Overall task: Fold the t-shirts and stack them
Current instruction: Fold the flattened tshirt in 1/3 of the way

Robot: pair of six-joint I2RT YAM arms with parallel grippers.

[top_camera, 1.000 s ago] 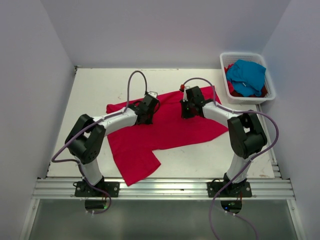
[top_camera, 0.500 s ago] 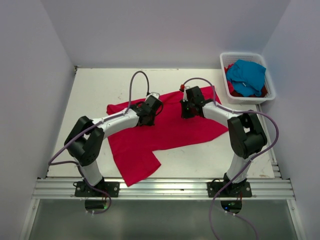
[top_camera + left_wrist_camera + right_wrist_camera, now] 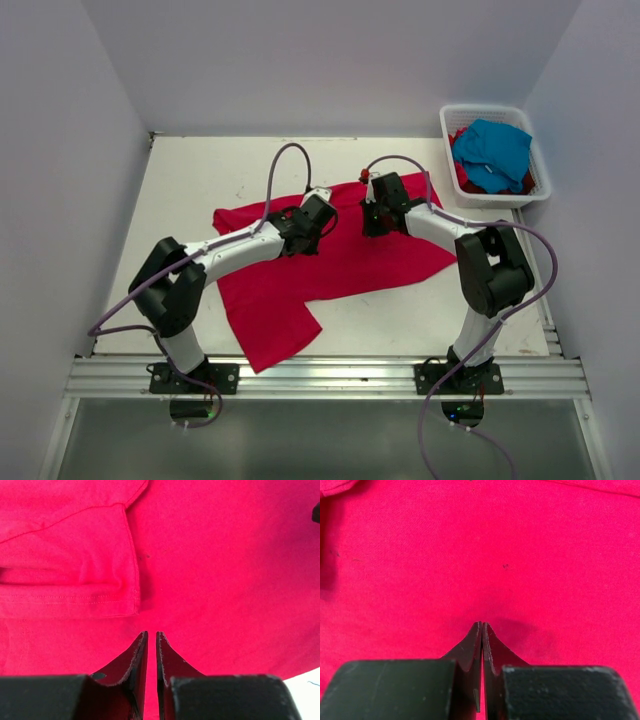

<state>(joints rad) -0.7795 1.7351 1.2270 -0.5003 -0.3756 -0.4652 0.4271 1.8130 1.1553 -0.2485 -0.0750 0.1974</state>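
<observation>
One crimson t-shirt (image 3: pixel 330 265) mid-table. One white basket (image 3: pixel 447 125) at the table's far right corner, holding one turquoise t-shirt (image 3: pixel 495 150) over red cloth (image 3: pixel 462 176); can't tell how many red pieces that is. Two arms: left arm (image 3: pixel 235 250), right arm (image 3: pixel 440 228).

Layout: table (image 3: pixel 190 180) carries one shirt (image 3: pixel 350 262), spread across the middle from centre-left to right of centre. One part of it runs down toward the near edge, left of centre. The basket (image 3: pixel 447 128) sits at the far right corner, close beside that shirt. Inside it, the top shirt (image 3: pixel 495 150) lies over more cloth (image 3: pixel 463 180). Over the spread shirt's far half: the left gripper (image 3: pixel 320 218), with the right gripper (image 3: pixel 372 226) near it on the right. On the left wrist view, a sleeve (image 3: pixel 70 565) lies on the shirt, ahead and left of the fingertips.
</observation>
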